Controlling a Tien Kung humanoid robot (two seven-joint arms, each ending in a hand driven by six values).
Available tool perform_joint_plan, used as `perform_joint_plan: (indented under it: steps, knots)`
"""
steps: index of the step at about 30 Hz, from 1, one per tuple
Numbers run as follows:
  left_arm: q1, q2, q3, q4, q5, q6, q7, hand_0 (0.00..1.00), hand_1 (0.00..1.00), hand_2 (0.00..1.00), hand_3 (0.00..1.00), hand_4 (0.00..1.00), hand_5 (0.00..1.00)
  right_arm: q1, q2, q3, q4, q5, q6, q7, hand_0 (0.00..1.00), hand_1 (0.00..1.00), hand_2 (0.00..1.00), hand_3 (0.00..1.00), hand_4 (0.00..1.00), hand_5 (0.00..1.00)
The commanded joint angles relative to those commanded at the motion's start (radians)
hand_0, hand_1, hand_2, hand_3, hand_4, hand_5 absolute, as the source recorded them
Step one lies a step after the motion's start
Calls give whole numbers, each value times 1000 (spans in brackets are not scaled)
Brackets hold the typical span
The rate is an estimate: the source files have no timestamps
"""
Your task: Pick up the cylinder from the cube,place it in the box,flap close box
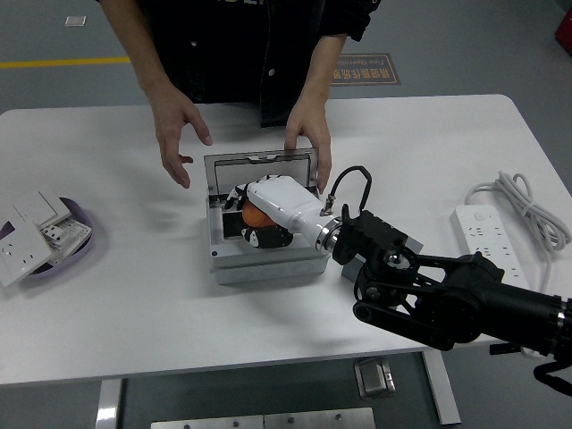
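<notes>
We judge placement near done: our right hand (259,214) is inside the open box (264,255), fingers curled around the orange cylinder (256,215). Release and closing the upright flap (259,168), which a person's hand (310,138) touches, remain.

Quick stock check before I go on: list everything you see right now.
Box: one, grey, table centre, lid up.
Cylinder: one, orange, inside box, in right hand.
Cube: one, grey, right of box, mostly hidden.
Power strip: one, white, right side, cord coiled.
Plate: one, purple, left edge.
Wall sockets: several, white, on plate.
Table: one, white.
Person's hands: two, one at lid.
Right hand: white, shut on cylinder.
</notes>
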Motion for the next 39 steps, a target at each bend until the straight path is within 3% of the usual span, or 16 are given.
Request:
perform_joint_plan:
  steps: [1, 2, 7, 8, 13, 14, 19, 27, 32, 39]
  knots:
    - [0, 0, 0, 0, 0, 0, 0, 614, 636, 626, 630, 684, 247, 0, 0, 0, -2, -1, 4, 0, 785, 703, 691, 687, 706, 263]
    - [-1, 0, 0, 0, 0, 0, 0, 614, 637, 626, 630, 684, 249, -1, 0, 1, -3, -3, 7, 1, 784, 705, 694, 717, 777, 308]
    - [-1, 0, 1, 0, -1, 0, -1, 614, 637, 626, 630, 684, 249, -7, 0, 12, -2, -1, 14, 10, 784, 705, 694, 717, 777, 308]
    - [-1, -1, 1, 0, -1, 0, -1, 614, 637, 626, 630, 684, 249, -10, -1, 18, 1, 6, 11, 14, 786, 710, 697, 746, 868, 358]
    - [0, -4, 5, 0, -5, 0, -3, 614, 637, 626, 630, 684, 249, -32, -15, 59, 42, 88, -25, 62, 786, 710, 697, 746, 868, 358]
    - [0, -5, 5, 0, -6, 0, -3, 614, 637, 626, 630, 684, 248, -37, -18, 68, 52, 102, -33, 71, 795, 710, 699, 754, 970, 446]
    - [2, -8, 9, 0, -11, 1, -5, 614, 637, 626, 630, 684, 248, -58, -46, 113, 114, 174, -58, 102, 795, 710, 699, 754, 970, 446]
    - [1, -7, 7, 0, -9, 1, -4, 614, 635, 626, 630, 683, 248, -25, -92, 157, 159, 248, -53, 96, 769, 687, 678, 732, 963, 452]
    - [0, -6, 4, 0, -4, 0, -2, 614, 637, 626, 631, 684, 247, 25, -113, 152, 127, 289, -50, 101, 761, 679, 673, 730, 948, 449]
    - [-3, -4, 1, 0, 4, -1, 0, 614, 637, 626, 631, 683, 247, 91, -110, 93, -3, 362, -51, 135, 754, 674, 672, 731, 932, 435]
